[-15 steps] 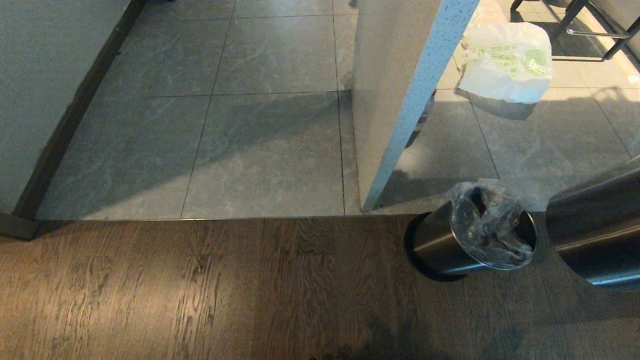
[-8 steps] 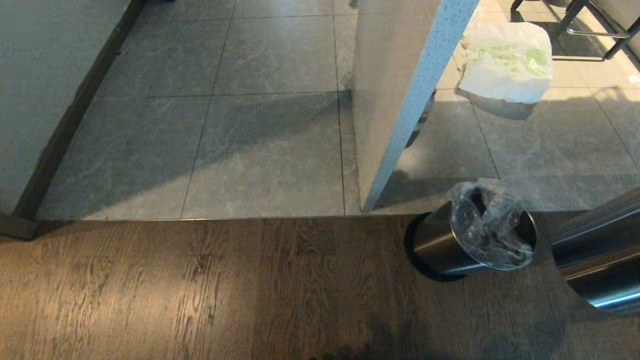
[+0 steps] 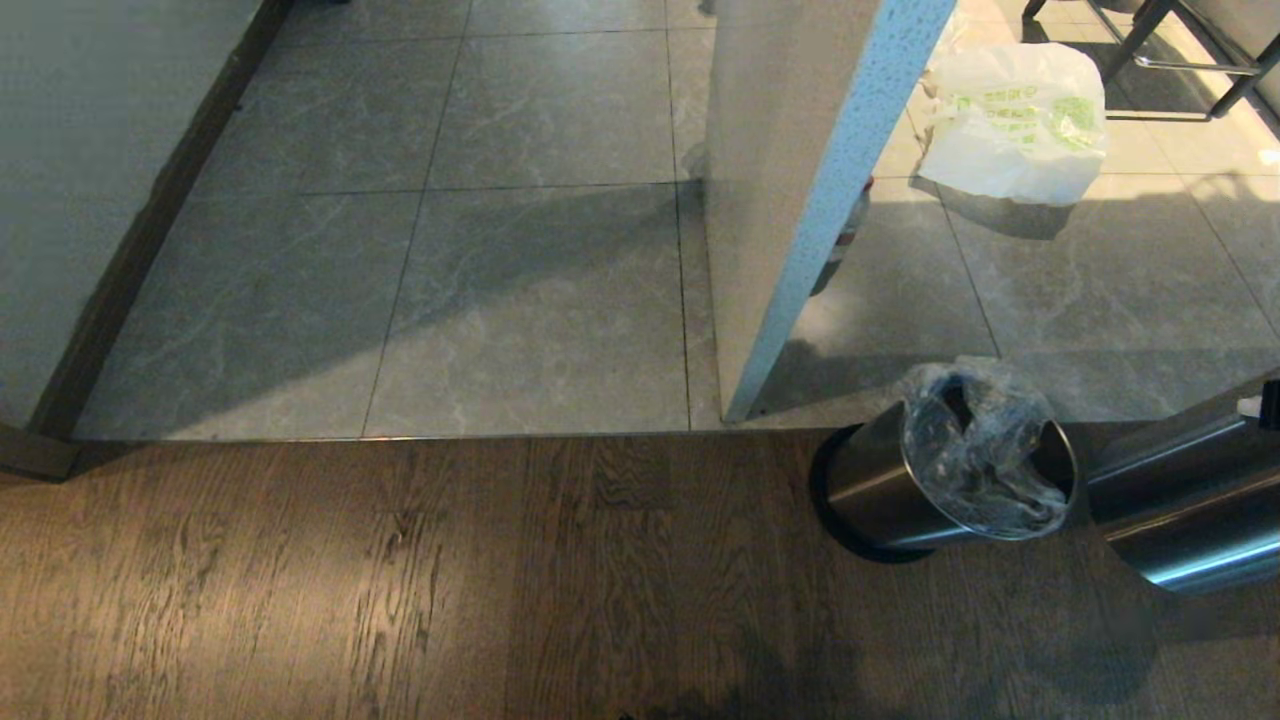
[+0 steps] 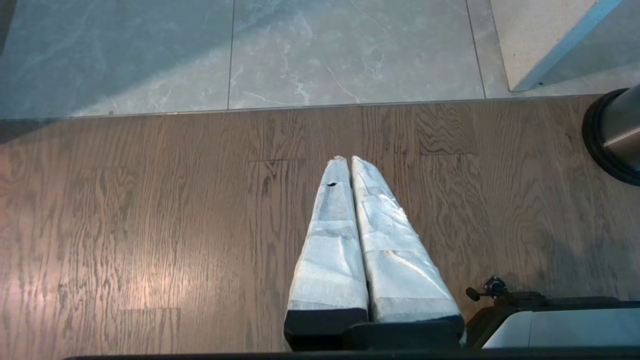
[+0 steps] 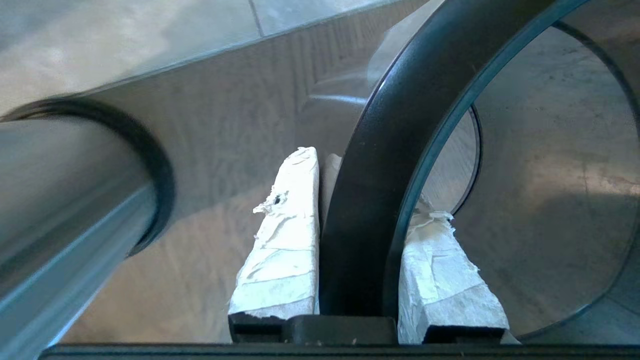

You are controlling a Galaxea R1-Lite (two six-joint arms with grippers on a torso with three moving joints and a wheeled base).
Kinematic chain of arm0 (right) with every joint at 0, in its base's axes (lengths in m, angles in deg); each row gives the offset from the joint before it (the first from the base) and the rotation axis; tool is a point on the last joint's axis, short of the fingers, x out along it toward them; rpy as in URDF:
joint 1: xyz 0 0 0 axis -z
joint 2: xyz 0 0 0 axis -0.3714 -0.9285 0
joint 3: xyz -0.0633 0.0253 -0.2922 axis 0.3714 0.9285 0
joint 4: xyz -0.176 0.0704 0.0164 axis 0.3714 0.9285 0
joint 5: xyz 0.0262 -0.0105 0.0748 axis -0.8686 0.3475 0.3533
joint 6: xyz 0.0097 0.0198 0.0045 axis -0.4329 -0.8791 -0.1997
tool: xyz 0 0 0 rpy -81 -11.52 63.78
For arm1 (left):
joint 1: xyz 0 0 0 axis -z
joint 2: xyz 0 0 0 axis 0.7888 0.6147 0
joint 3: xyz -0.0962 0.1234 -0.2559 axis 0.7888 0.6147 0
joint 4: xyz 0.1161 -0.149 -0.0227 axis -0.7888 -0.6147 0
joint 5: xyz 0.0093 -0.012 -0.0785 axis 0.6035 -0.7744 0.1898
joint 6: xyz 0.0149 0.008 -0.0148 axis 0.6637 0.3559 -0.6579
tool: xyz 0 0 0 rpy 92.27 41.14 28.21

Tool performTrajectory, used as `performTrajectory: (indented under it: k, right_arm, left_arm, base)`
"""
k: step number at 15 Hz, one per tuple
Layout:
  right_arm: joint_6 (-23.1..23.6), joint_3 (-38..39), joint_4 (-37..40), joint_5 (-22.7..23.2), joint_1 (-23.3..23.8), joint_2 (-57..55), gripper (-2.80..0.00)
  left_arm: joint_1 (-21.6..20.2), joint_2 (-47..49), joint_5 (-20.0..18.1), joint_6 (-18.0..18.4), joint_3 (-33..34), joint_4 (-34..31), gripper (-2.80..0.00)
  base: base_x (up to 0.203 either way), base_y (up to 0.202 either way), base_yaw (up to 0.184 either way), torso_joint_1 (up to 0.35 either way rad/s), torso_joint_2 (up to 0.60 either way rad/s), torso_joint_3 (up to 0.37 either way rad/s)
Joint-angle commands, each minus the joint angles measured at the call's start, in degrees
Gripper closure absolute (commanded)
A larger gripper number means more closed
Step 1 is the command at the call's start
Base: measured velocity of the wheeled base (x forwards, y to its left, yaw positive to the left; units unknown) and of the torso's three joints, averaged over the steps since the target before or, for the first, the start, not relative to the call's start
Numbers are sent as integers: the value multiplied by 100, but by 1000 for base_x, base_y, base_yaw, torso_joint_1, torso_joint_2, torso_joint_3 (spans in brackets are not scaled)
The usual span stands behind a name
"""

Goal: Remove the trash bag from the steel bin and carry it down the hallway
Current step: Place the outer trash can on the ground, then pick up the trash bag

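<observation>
The steel bin (image 3: 870, 490) stands on the wooden floor by the tile edge, its black base toward the left. The clear crinkled trash bag (image 3: 975, 460) sits bunched in its mouth. Beside it on the right hangs a hollow steel shell (image 3: 1190, 520) with a black rim ring (image 5: 360, 210). My right gripper (image 5: 370, 185) is shut on that ring, one finger outside and one inside the shell. The bin (image 5: 60, 200) lies close beside this gripper. My left gripper (image 4: 345, 160) is shut and empty over the wood, with the bin's base (image 4: 612, 145) off to its side.
The hallway tiles (image 3: 540, 280) stretch ahead beyond the wood. A speckled white partition (image 3: 790, 150) ends just behind the bin. A grey wall with a dark baseboard (image 3: 60, 200) runs along the left. An opaque white bag with green print (image 3: 1010, 125) and chair legs (image 3: 1160, 40) are at the far right.
The steel shell in my right gripper has sunk lower and tilted, ending close beside the bin. The bin, the bag and the camera have stayed put.
</observation>
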Motion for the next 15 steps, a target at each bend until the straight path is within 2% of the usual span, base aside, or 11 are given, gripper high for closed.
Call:
performTrajectory:
  k: [1,6,7,8,12,15]
  right_arm:
    - [3,-305,-28,9,13,-683,0]
    - [0,-649,-47,9,11,-1053,0]
    - [9,-640,-48,9,11,-1061,-82]
    - [1,-640,-48,1,11,-1061,-280]
    - [-6,-524,-48,9,11,-921,-280]
    - [-9,-219,-24,13,18,-411,-280]
  left_arm:
    - [-2,0,4,-1,0,-1,0]
    - [-2,0,4,-1,0,-1,0]
    - [-2,0,4,-1,0,-1,0]
    - [-2,0,4,-1,0,-1,0]
    - [-2,0,4,-1,0,3,0]
    - [-2,0,4,-1,0,6,0]
  base:
    - [0,0,0,0,0,0]
    - [0,0,0,0,0,0]
    - [0,0,0,0,0,0]
    - [0,0,0,0,0,0]
    - [0,0,0,0,0,0]
    - [0,0,0,0,0,0]
